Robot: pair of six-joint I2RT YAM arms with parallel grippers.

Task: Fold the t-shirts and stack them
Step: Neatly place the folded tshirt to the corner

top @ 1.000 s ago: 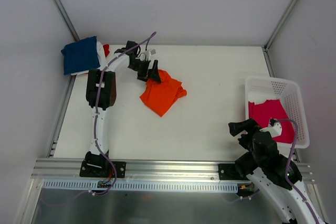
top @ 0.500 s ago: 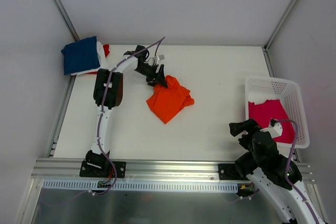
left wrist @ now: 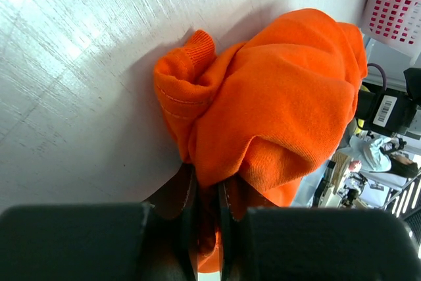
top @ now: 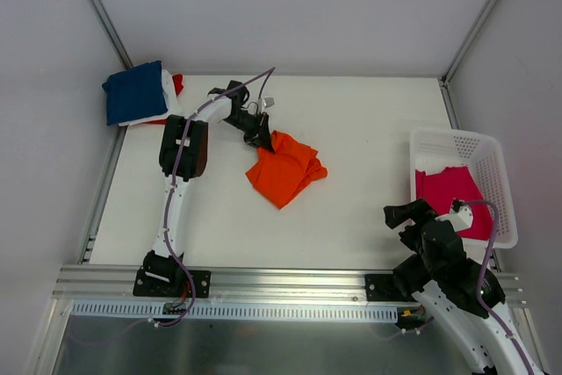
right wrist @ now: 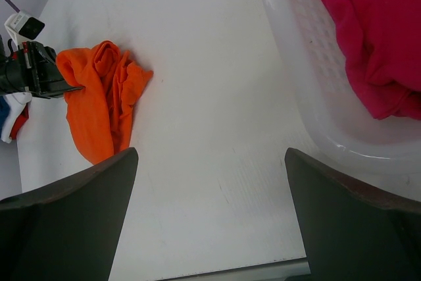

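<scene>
White worktop fills the cell, with pale walls behind it. Nearest, at the right front corner, the right fingers stand spread wide with nothing between them, hanging over bare worktop. Just beside them, toward the right edge, sits a white lattice basket with the magenta t-shirt crumpled inside it. Farther in, around the middle of the worktop, the orange t-shirt lies in a loose bunched heap. The left fingers are drawn close together on its far-left edge, a fold of orange cloth pinched between them, with the rest of the shirt trailing away toward the right arm. Farthest off, in the far left corner, the navy t-shirt lies folded on top of the white t-shirt, with the red t-shirt peeking out beside them.
</scene>
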